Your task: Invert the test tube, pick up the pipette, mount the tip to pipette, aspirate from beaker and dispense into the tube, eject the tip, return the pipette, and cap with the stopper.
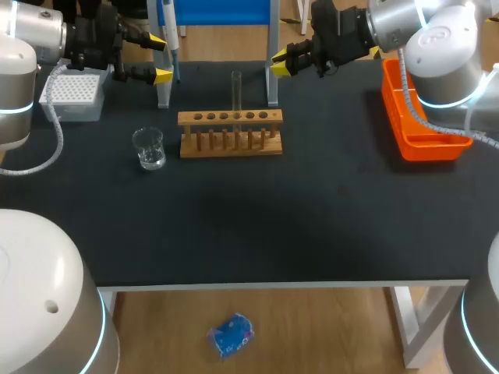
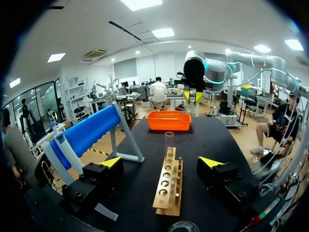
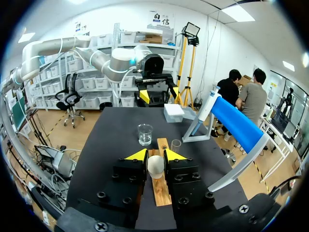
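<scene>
Stopper [image 3: 155, 165], cream and rounded, pinched from both sides between yellow tips of right gripper [image 3: 155, 155]: plain in right wrist view only, tucked behind those tips in head view. Over at 11 o'clock of table [image 1: 312, 218], left gripper [image 1: 161, 57] spread wide with bare fingers, the gap clearest in left wrist view. Upright test tube [image 1: 235, 92], mouth up, in a middle hole of wooden rack [image 1: 231, 134] near table centre. Glass beaker [image 1: 148, 148] at rack's 9 o'clock, near but apart. White tip box [image 1: 74, 95] at beaker's 10 o'clock, under left arm. Blue-and-white pipette [image 1: 168, 31] hung on blue stand [image 1: 222, 9] at rack's 12 o'clock, just beside left gripper's tips, contact not clear. At rack's 3 o'clock, orange bin [image 1: 421, 132], well apart, under right arm. Right gripper at tube's 2 o'clock in head view, apart from it. Rack and tube straight ahead of each gripper in both wrist views.
</scene>
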Controlling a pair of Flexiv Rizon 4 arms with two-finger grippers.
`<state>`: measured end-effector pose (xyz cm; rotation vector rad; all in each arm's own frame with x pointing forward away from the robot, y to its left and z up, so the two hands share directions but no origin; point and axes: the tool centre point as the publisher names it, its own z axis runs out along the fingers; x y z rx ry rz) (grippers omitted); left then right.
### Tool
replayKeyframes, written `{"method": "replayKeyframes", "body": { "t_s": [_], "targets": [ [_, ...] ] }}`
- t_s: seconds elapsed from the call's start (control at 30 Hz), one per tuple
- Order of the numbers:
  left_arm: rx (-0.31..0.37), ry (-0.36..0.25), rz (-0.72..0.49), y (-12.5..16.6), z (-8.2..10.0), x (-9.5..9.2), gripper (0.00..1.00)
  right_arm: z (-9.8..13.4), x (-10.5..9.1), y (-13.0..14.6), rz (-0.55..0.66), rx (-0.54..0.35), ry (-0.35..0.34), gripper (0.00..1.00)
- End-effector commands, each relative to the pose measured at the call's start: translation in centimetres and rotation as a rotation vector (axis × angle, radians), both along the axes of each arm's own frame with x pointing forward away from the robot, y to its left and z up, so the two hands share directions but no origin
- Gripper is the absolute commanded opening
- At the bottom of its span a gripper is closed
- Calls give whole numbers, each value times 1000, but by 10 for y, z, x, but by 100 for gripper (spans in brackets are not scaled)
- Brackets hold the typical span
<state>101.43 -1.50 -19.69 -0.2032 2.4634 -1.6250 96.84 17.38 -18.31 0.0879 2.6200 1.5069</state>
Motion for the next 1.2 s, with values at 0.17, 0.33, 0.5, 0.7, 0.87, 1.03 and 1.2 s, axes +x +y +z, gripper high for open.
{"method": "replayKeyframes", "body": {
  "t_s": [0.17, 0.33, 0.5, 0.7, 0.87, 1.03, 1.2],
  "targets": [
    [2, 2, -2, 1, 1, 0, 100, 1, -1, -1, 1, -1, 1, 0],
    [2, 2, -2, 1, 1, 0, 100, 5, 8, 4, -3, 1, 9, 0],
    [2, 2, -2, 1, 1, 0, 100, 4, 28, 18, -15, -11, 16, 0],
    [2, 2, -2, 1, 1, 0, 100, 1, 48, 43, -21, -18, 22, 0],
    [2, 2, -2, 1, 1, 0, 100, -6, 55, 63, -16, -4, 11, 0],
    [2, 2, -2, 1, 1, 0, 100, -15, 58, 79, -5, -4, 8, 0],
    [2, 2, -2, 1, 1, 0, 100, -23, 57, 87, 2, -4, 11, 0]
  ]
}}
